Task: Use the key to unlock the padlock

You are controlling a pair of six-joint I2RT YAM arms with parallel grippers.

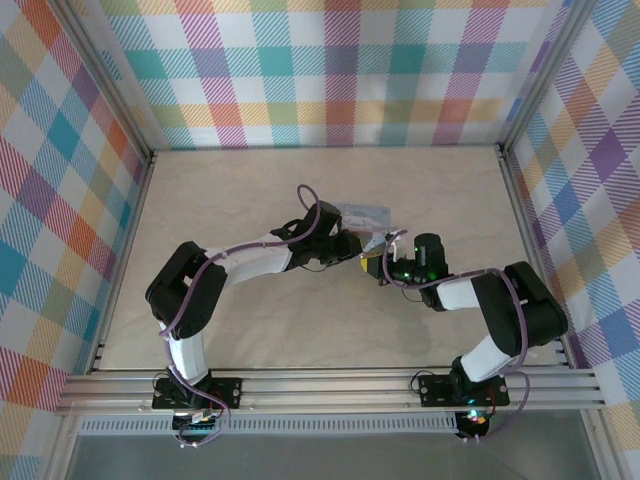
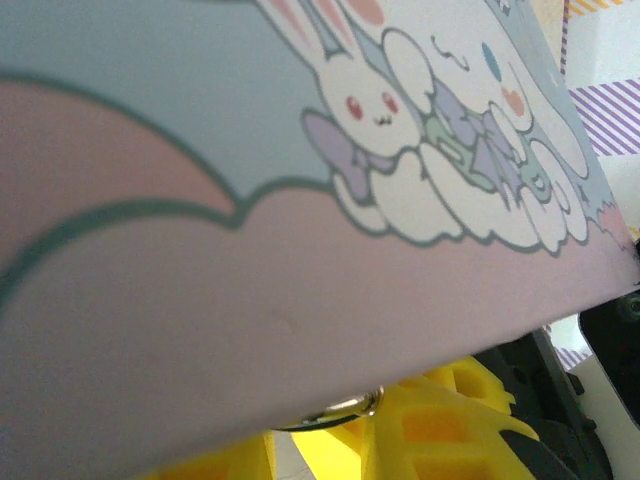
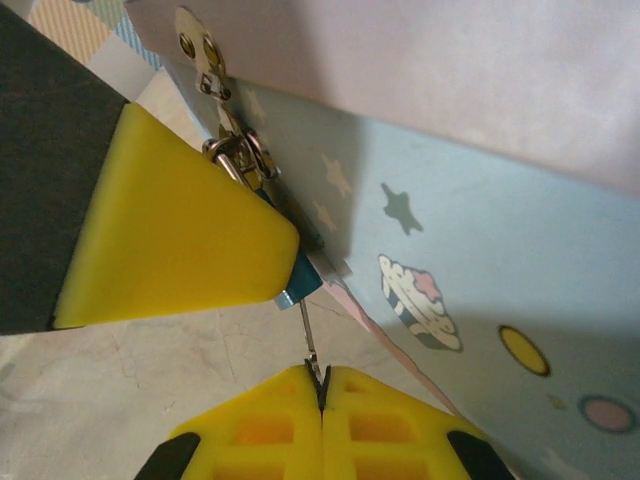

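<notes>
Two grips matter: right gripper (image 3: 322, 385) pinches the key (image 3: 311, 345), tip at the padlock (image 3: 300, 282) on the tin box (image 3: 480, 230) hasp, mid-worktop; left gripper (image 2: 315, 440) clamps the padlock narrowly. Align, seat fully, twist gently.

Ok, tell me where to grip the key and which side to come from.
Pinch the key at its free end, coming in along its shaft from the side away from the shackle. Its other end meets the teal padlock, the tin wall runs close beside it, and the left gripper covers the lock body. The right gripper is shut on that end.
</notes>
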